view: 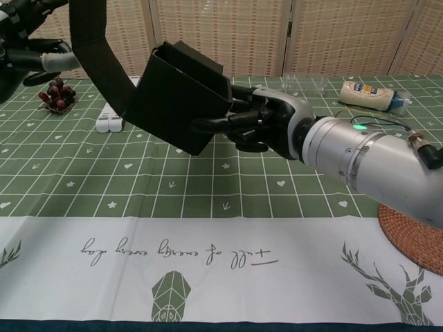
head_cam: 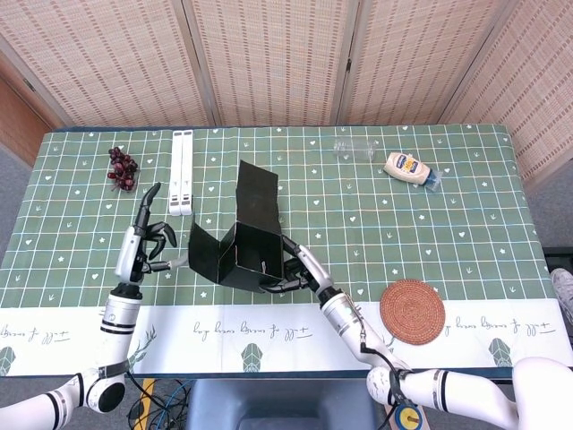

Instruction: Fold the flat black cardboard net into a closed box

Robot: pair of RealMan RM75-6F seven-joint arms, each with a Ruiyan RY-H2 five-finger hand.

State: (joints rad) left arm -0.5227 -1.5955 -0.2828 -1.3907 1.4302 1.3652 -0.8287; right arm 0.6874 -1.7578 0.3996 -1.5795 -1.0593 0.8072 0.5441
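Two hands: right hand [view: 259, 123] gripping half-folded black box [view: 181, 95], left hand [head_cam: 149, 238] spread beside grapes [head_cam: 122, 167].

The right hand [view: 252, 117] is showing black fingers and a silver-grey back; its forearm is appearing as a smooth silver cylinder carrying 1 glowing green light and a thin black cable; the left hand [head_cam: 148, 237] is showing black fingers on a slim silver-white forearm ringed with black bands.

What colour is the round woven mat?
The round woven mat is reddish-brown, clearest in the head view.
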